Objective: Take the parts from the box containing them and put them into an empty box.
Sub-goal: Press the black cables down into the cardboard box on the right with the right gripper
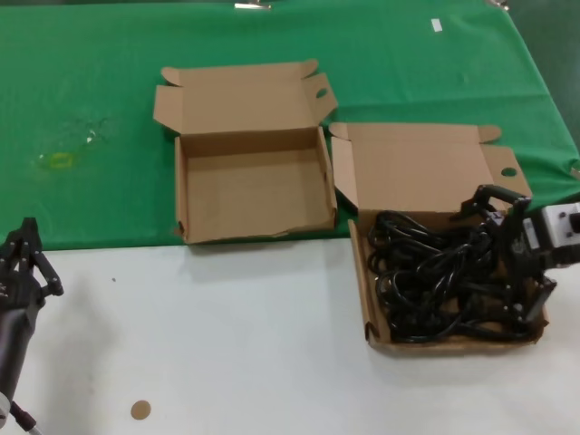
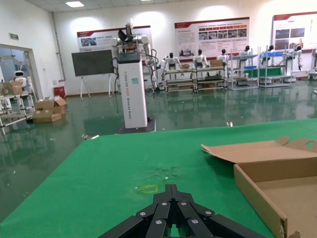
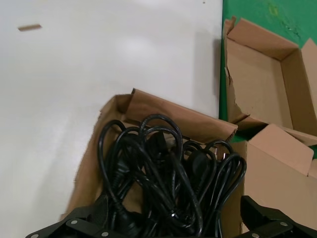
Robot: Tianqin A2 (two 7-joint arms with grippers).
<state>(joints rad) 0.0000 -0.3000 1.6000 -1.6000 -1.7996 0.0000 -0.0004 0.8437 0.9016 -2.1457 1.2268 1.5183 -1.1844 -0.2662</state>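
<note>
1. The box containing them [image 1: 373,288] is shallow brown corrugated cardboard, its hinged lid folded back with an oval hole in one flap, and its side wall toward the middle of the table leans outward.
2. The parts [image 1: 444,281] fill that box: thin black rubbery power cords in glossy tangled loops with moulded plugs, piled on each other.
3. The right gripper [image 1: 517,263], black metal linkage fingers, sits at the box's outer side over the cords; its fingers are spread apart, and nothing is clamped between them.
4. The empty box [image 1: 186,195] lies just beside the full box on its left, partly on green cloth [image 1: 100,100], bare matte cardboard inside, front edge torn wavy.
5. The left gripper [image 1: 23,263] hangs well left of the full box above the white tabletop [image 1: 227,344], fingers together at the tips.
6. Wall posters behind carry writing too small to read.
</note>
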